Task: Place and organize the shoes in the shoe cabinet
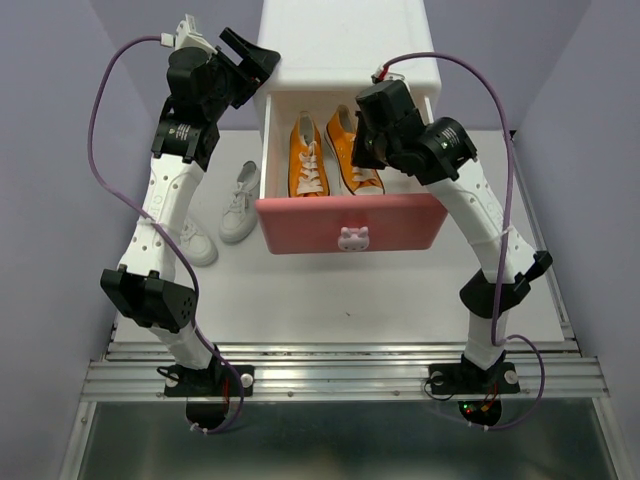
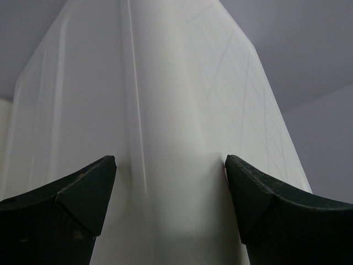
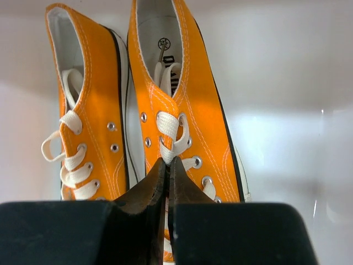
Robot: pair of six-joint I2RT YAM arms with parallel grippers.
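Note:
The white shoe cabinet [image 1: 345, 40] stands at the back with its darker pink drawer [image 1: 300, 225] pulled out. Both orange shoes lie side by side inside it, the left one [image 1: 308, 160] [image 3: 96, 110] and the right one [image 1: 345, 150] [image 3: 204, 110]. My right gripper [image 1: 366, 150] [image 3: 167, 161] is in the drawer, shut on the right shoe's white lace. My left gripper [image 1: 256, 62] [image 2: 168, 165] is open, its fingers either side of the cabinet's upper left corner edge [image 2: 165, 110]. Two white shoes lie on the table left of the drawer, one [image 1: 240, 200] plain, one [image 1: 197, 243] partly behind my left arm.
A bunny knob [image 1: 353, 238] sits on the drawer front. The lower drawer is hidden under the open one. Purple walls close in the table on the left, right and back. A metal rail [image 1: 340, 375] runs along the near edge.

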